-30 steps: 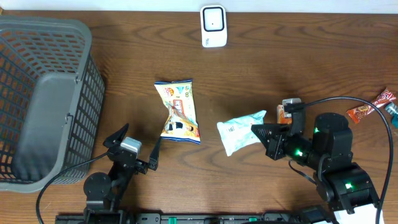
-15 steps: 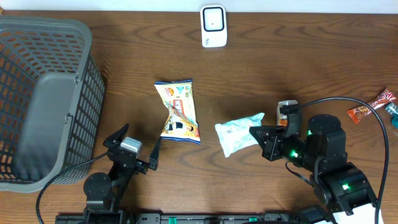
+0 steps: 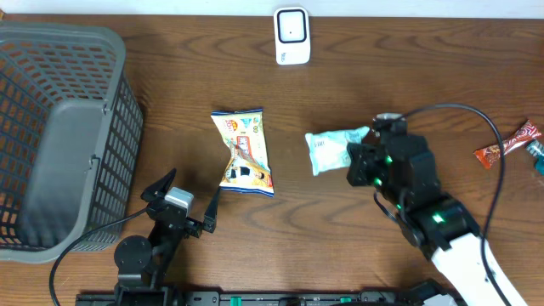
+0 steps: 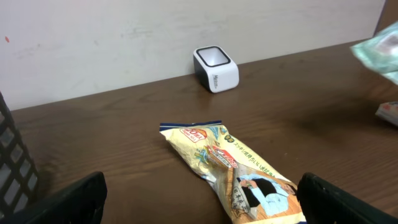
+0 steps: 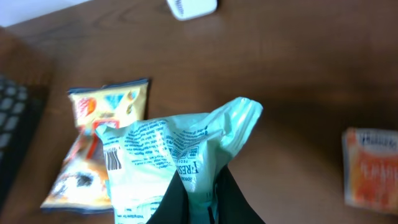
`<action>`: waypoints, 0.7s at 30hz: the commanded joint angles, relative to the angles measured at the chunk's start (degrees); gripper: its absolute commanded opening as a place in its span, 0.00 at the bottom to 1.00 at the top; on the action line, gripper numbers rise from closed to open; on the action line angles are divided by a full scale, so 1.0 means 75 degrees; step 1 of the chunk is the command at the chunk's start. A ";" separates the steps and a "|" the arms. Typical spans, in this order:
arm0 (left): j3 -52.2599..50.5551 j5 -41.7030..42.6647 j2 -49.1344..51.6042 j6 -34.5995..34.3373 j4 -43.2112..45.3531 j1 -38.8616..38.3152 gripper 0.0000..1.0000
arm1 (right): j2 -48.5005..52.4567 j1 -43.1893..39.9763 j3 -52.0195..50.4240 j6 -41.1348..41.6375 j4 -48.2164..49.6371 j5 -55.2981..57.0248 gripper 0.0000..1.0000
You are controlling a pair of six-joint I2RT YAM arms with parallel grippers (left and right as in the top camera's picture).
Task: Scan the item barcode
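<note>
The right gripper (image 3: 350,160) is clamped on one end of a pale green packet (image 3: 334,145), its two dark fingers (image 5: 180,198) pinched tight on the crumpled plastic. The packet hangs clear of the table (image 3: 408,76); the left wrist view catches it as a blurred green shape high at the right edge. It sits toward the robot from the white barcode scanner (image 3: 291,36) and slightly to the scanner's right, well apart from it. In the right wrist view the packet's printed side faces the camera, with a small black barcode (image 5: 112,159) near its left edge.

The left gripper (image 3: 185,201) hovers low at the robot's edge of the table with its jaws spread wide and nothing between them, far from the scanner and off to its left.

A yellow snack bag (image 3: 244,153) lies flat on the table between the scanner and the left gripper, twisted in the middle. A grey mesh basket (image 3: 110,136) stands well to the scanner's left, at the table's far left side. A small orange packet (image 5: 370,168) lies on the table to the scanner's right, nearer the robot. Red wrapped sweets (image 3: 508,144) lie far to the scanner's right, by the table's right edge.
</note>
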 commanded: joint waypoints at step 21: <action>-0.0221 0.0152 -0.0003 -0.0012 -0.0114 0.0047 0.98 | 0.2958 0.0096 0.0624 -0.3821 0.4943 0.3051 0.01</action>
